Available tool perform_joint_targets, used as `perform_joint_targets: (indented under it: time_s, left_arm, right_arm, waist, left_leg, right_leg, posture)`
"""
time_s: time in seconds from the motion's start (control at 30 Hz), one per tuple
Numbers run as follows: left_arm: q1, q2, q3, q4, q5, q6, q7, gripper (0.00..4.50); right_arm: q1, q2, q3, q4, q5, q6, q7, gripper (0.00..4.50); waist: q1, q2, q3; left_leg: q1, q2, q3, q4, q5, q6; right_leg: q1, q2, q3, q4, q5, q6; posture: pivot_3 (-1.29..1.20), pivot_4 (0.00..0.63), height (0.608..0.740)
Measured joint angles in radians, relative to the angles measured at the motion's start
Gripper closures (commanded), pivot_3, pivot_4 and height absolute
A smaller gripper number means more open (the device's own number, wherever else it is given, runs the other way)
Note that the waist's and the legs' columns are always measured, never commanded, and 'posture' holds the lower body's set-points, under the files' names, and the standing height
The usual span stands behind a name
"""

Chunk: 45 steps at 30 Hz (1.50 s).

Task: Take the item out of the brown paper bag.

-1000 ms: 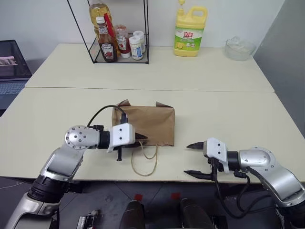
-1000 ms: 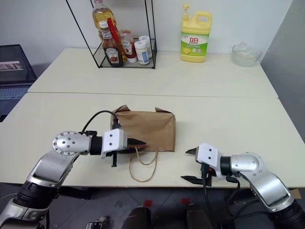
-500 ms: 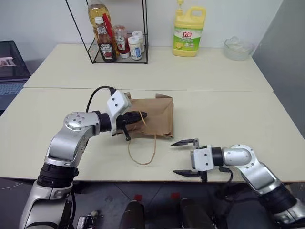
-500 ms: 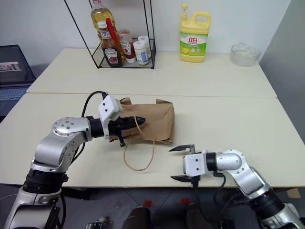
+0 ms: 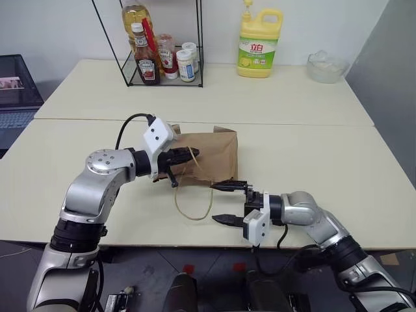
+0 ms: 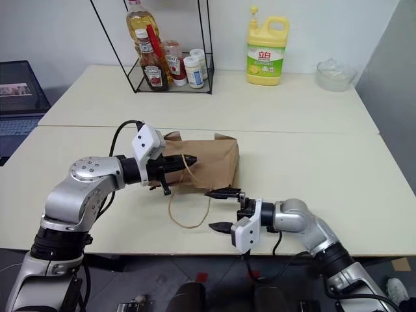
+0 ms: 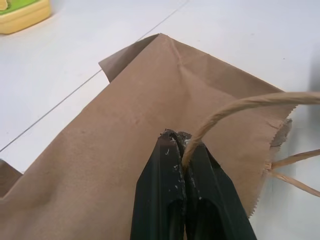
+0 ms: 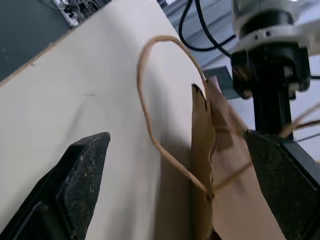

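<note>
We see the bag (image 5: 208, 156) lying on the near worktop (image 5: 325, 169), with bare surface to its right. The left gripper (image 5: 192, 155) is closed on a cord handle (image 7: 235, 107) at the bag's mouth and blocks that side. A second cord loop (image 5: 194, 207) sticks out above the worktop before the bag, just beside the wide-open right gripper (image 5: 221, 202). The wire rack (image 5: 162, 65) and yellow jug (image 5: 259, 42) stand well apart on the far worktop.
</note>
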Motion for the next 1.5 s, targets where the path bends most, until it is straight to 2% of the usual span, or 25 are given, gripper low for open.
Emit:
perform_joint_targets:
  time_s: [0.33, 0.47, 0.77, 1.23, 1.5]
  left_arm:
    - [-0.005, -0.003, -0.001, -0.002, -0.001, 0.012, 0.009, 4.49]
    - [-0.005, -0.003, -0.001, -0.003, -0.002, 0.013, 0.015, 4.5]
    - [-0.015, -0.004, -0.004, 0.001, -0.001, 0.013, 0.024, 4.5]
    - [-0.212, -0.03, -0.009, 0.182, 0.028, -0.03, 0.026, 4.5]
    - [-0.262, -0.065, -0.016, 0.278, 0.06, -0.078, 0.026, 4.5]
  right_arm:
    - [-0.051, 0.089, 0.035, 0.116, -0.244, 0.064, -0.217, 0.0]
    - [-0.047, 0.086, 0.037, 0.117, -0.252, 0.094, -0.239, 1.28]
    - [-0.033, 0.074, 0.072, 0.11, -0.225, 0.106, -0.218, 4.48]
    - [-0.039, 0.075, 0.084, 0.11, -0.162, 0.173, -0.159, 4.48]
    - [-0.045, 0.073, 0.093, 0.108, -0.149, 0.194, -0.141, 4.48]
  waist:
    - [0.0, 0.0, 0.0]
    - [0.0, 0.0, 0.0]
    - [0.0, -0.001, 0.0]
    - [0.0, -0.002, -0.001]
    - [0.0, -0.002, -0.001]
  left_leg:
    - [0.001, 0.0, 0.0, 0.0, 0.001, -0.002]
    - [0.001, 0.0, 0.0, 0.0, 0.001, -0.002]
    - [0.002, 0.0, 0.0, -0.001, 0.001, -0.001]
    - [0.005, 0.0, 0.0, -0.001, -0.001, 0.001]
    - [0.005, 0.0, 0.0, -0.001, -0.001, 0.001]
  right_leg:
    - [0.0, 0.0, 0.0, 0.001, 0.0, 0.0]
    - [0.001, 0.0, 0.0, 0.001, 0.0, 0.0]
    - [0.001, 0.0, 0.0, 0.001, 0.0, 0.0]
    - [0.005, 0.0, 0.0, 0.0, 0.0, 0.0]
    - [0.005, 0.0, 0.0, 0.0, 0.0, 0.0]
  posture:
    - [0.0, 0.15, 0.74]
    - [0.0, 0.15, 0.74]
    - [0.0, 0.15, 0.74]
    - [0.0, 0.15, 0.74]
    - [0.0, 0.15, 0.74]
